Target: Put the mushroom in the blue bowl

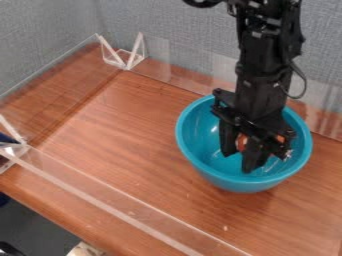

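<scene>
The blue bowl (pixel 211 150) stands on the wooden table at the right of the camera view. My gripper (pixel 255 151) points straight down into the bowl, its black fingers low inside it. Between the fingers shows a small reddish-brown bit, the mushroom (pixel 245 146), with the jaws shut on it. The stem and most of the cap are hidden by the fingers. The black arm rises from the bowl to the top edge of the view.
A clear acrylic wall (pixel 94 195) runs along the table's front edge and another along the back, with a white bracket (pixel 123 52) at the far corner. A grey backdrop stands behind. Bare wood lies left of the bowl.
</scene>
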Available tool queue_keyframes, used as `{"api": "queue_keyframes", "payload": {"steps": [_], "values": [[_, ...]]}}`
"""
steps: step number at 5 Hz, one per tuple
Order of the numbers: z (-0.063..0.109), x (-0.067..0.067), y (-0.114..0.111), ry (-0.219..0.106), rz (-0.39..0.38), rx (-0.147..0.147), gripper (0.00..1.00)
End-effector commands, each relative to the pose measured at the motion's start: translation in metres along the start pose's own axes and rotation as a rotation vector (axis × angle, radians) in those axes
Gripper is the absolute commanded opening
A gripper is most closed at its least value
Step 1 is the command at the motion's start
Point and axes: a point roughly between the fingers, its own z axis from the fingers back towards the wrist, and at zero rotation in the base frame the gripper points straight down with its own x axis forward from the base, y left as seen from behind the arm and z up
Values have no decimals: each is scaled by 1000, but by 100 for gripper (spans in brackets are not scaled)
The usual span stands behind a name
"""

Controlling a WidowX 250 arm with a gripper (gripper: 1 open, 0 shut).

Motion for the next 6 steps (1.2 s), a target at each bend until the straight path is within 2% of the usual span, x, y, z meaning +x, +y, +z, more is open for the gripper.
{"api": "queue_keyframes", "payload": {"steps": [1, 6], "values": [[27, 8, 2, -92, 9, 10, 0], [57, 4, 22, -107, 32, 56, 0]]}}
